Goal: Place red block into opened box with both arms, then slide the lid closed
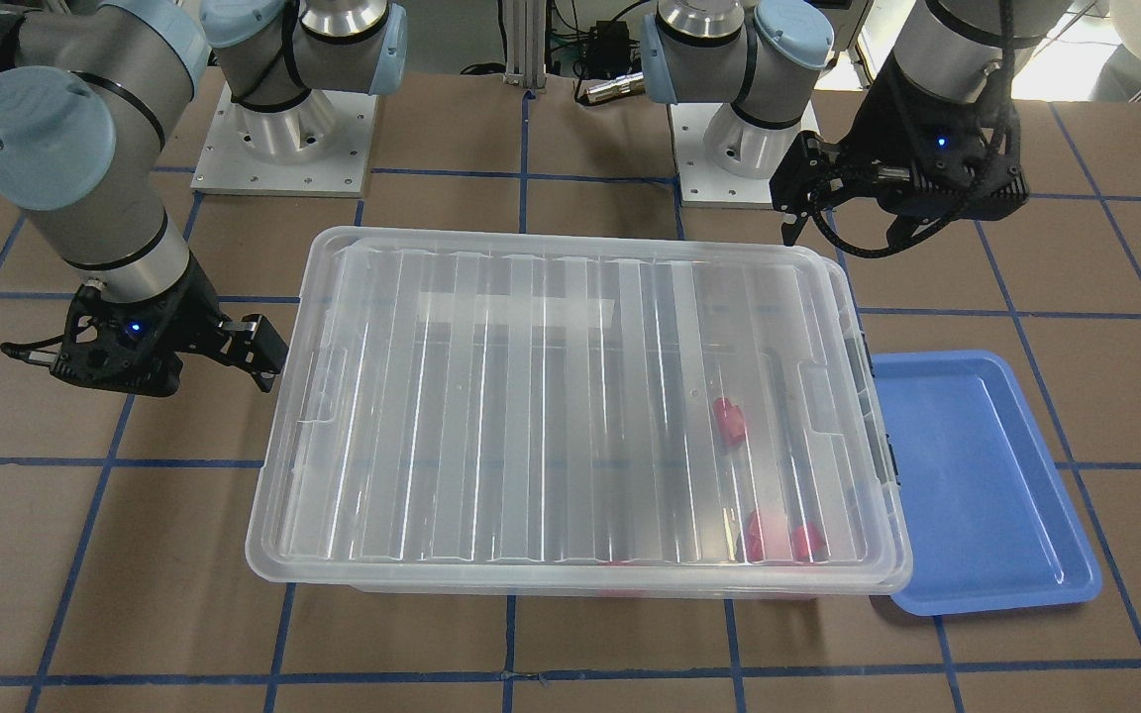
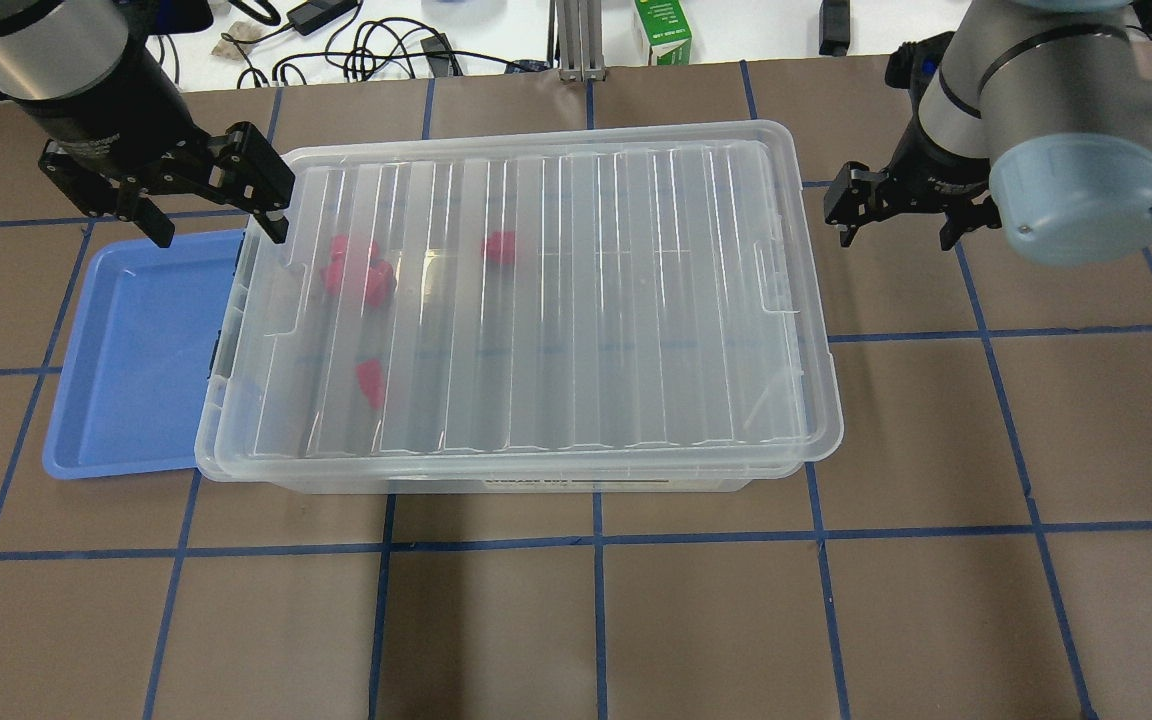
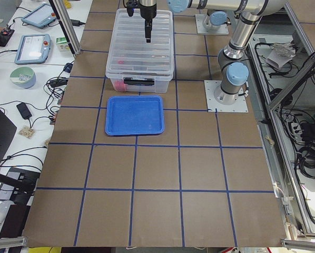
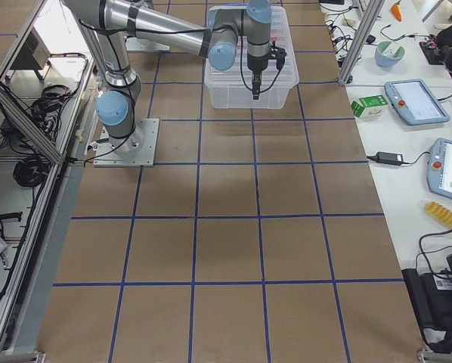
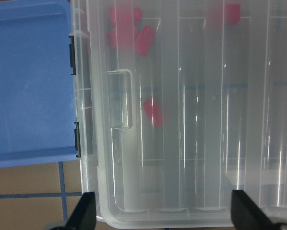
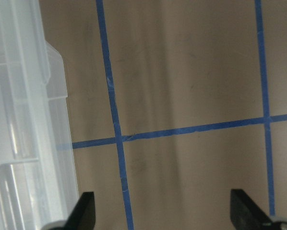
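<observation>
Left of centre in the overhead view, a blue tray (image 2: 136, 350) lies just beside the box's (image 2: 636, 482) clip end. The lid (image 2: 586, 300) covers the box, with red blocks (image 2: 360, 275) beneath its left half. The left gripper (image 2: 218, 232), fingers spread, hangs over that upper-left corner; the right gripper (image 2: 894, 235), also spread, sits off the upper-right end.

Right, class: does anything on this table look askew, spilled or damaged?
Nothing stands out. The lid lies flat over the box, the red blocks sit inside towards the blue tray's end, nothing is spilled, and the left tool and right tool are both open and empty.
</observation>
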Action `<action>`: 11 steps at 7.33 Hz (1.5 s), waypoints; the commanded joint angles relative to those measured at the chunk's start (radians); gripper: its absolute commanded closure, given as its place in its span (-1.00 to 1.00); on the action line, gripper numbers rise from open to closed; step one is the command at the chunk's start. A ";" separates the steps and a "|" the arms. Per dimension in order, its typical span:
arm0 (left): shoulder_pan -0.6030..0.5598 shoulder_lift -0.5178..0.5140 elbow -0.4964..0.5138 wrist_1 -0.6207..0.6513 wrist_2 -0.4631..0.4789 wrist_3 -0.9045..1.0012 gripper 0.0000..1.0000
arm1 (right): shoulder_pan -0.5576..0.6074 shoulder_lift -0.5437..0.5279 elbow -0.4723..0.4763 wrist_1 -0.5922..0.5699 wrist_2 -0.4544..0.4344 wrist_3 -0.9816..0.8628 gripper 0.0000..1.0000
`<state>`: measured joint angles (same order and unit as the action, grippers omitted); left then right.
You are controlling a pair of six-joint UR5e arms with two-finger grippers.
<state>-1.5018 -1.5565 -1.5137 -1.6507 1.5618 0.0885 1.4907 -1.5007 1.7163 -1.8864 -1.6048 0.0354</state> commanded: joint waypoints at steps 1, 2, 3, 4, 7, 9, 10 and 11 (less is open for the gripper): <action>0.000 0.001 0.000 0.000 0.001 -0.004 -1.00 | 0.075 -0.087 -0.130 0.197 0.031 0.091 -1.00; 0.000 -0.001 0.000 0.000 0.000 -0.006 -1.00 | 0.138 -0.079 -0.176 0.246 0.017 0.163 -1.00; -0.001 -0.002 0.000 0.003 0.000 -0.003 -1.00 | 0.143 -0.078 -0.169 0.254 0.029 0.162 -1.00; -0.005 -0.001 0.001 0.011 0.000 -0.004 -1.00 | 0.145 -0.084 -0.162 0.248 0.031 0.162 -1.00; -0.026 -0.008 0.000 0.057 0.001 -0.015 -1.00 | 0.146 -0.089 -0.168 0.251 0.033 0.164 -1.00; -0.026 -0.010 0.000 0.058 0.003 -0.015 -1.00 | 0.146 -0.089 -0.167 0.253 0.033 0.164 -1.00; -0.026 -0.010 0.000 0.058 0.003 -0.016 -1.00 | 0.146 -0.089 -0.167 0.253 0.033 0.164 -1.00; -0.026 -0.011 0.000 0.058 0.003 -0.015 -1.00 | 0.146 -0.092 -0.165 0.253 0.033 0.164 -1.00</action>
<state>-1.5277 -1.5665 -1.5140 -1.5925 1.5645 0.0731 1.6367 -1.5902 1.5495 -1.6340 -1.5723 0.1994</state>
